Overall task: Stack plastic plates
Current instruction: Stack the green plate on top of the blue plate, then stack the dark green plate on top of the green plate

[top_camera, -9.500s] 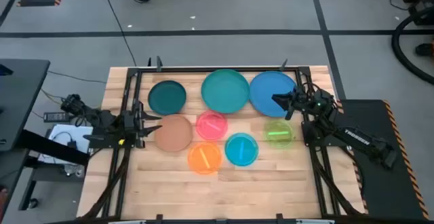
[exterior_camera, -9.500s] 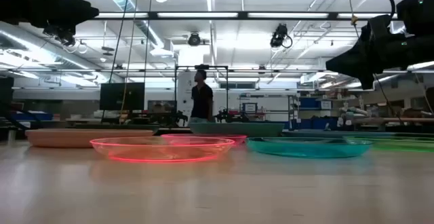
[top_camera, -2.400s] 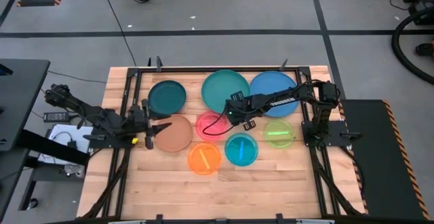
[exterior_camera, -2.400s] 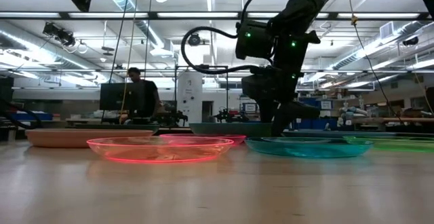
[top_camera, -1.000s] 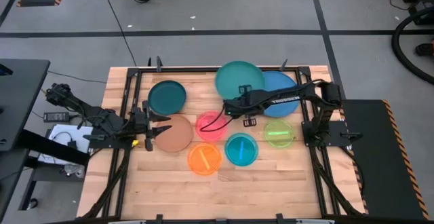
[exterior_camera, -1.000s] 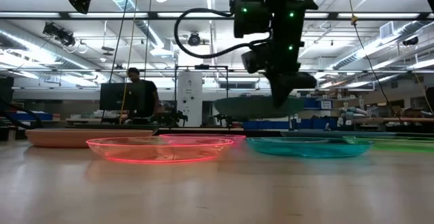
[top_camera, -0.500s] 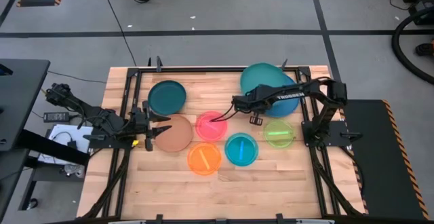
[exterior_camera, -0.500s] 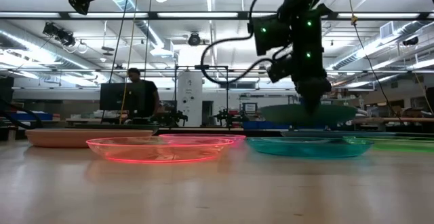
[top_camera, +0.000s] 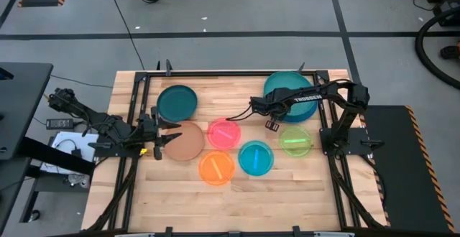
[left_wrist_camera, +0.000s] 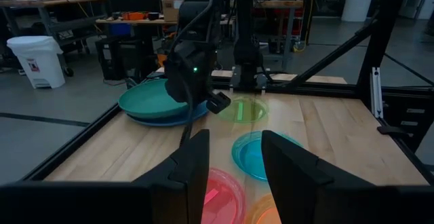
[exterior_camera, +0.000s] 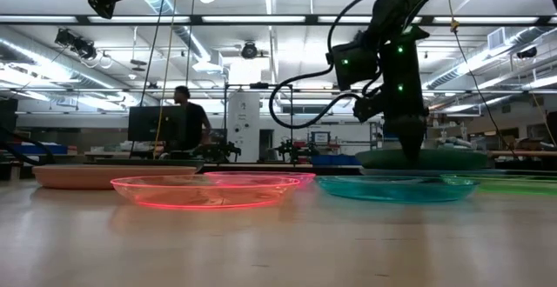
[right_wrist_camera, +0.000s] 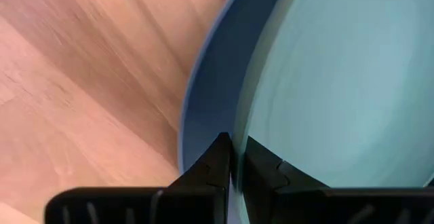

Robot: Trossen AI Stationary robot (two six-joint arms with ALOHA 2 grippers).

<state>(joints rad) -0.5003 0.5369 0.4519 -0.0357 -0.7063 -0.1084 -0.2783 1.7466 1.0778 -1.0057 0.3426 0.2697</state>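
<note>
Stacking just beginning: I am setting the teal plate [top_camera: 289, 87] onto the blue plate [right_wrist_camera: 203, 95].
My right hand [top_camera: 272, 106] is pinching its rim; left hand [top_camera: 164, 135] is waiting spread; six plates are remaining on the worktop [top_camera: 287, 201].

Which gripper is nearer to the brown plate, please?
The left gripper: it sits at the brown plate's edge. The right gripper is across the table, shut on the teal plate.

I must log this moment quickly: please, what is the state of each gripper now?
Left gripper: open, holding nothing, near the brown plate.
Right gripper: closed on the teal plate rim, over the blue plate.
</note>
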